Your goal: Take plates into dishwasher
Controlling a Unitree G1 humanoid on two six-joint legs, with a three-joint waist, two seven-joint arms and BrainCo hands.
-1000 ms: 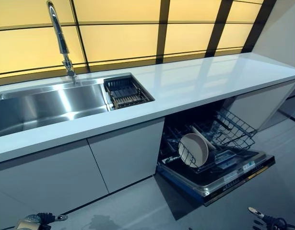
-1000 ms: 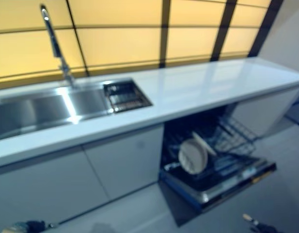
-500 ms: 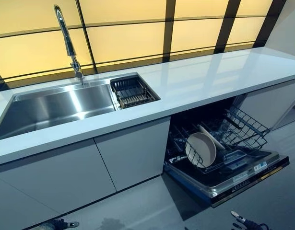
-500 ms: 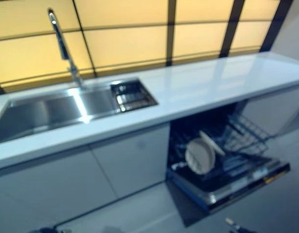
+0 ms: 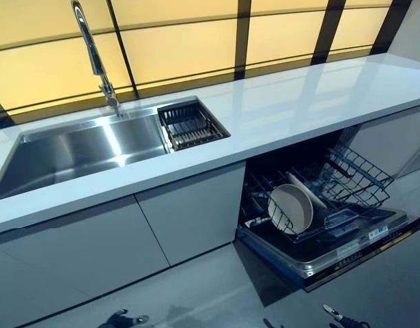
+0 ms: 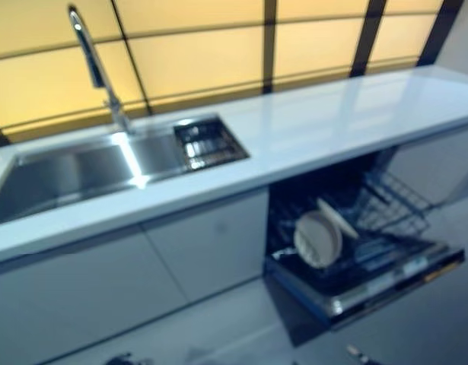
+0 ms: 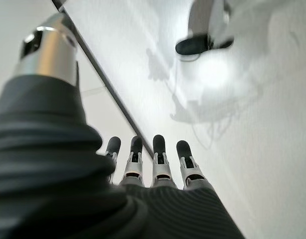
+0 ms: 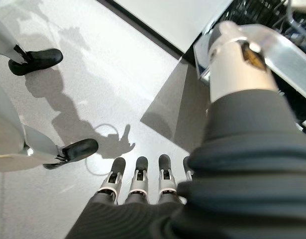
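Note:
Two cream plates stand on edge in the pulled-out lower rack (image 5: pixel 332 222) of the open dishwasher: a front plate (image 5: pixel 291 208) and a second plate (image 5: pixel 306 190) leaning behind it. My left hand (image 5: pixel 124 318) hangs low over the floor at the bottom edge, far from the rack. In its wrist view the left hand (image 7: pixel 157 159) has straight fingers and holds nothing. My right hand (image 5: pixel 339 316) shows at the bottom right, below the dishwasher door (image 5: pixel 346 249). Its wrist view shows the right hand (image 8: pixel 138 179) with straight fingers, also empty.
A white countertop (image 5: pixel 298 102) runs across the view above grey cabinet doors (image 5: pixel 189 212). A steel sink (image 5: pixel 80 150) with a tall faucet (image 5: pixel 93 58) and a dark drain basket (image 5: pixel 191 125) sits at the left. The open door juts out over the grey floor.
The camera has shifted, so the whole kitchen sits a little further right. Both hands now show less at the bottom edge and closer to its middle. The plates stay in the rack.

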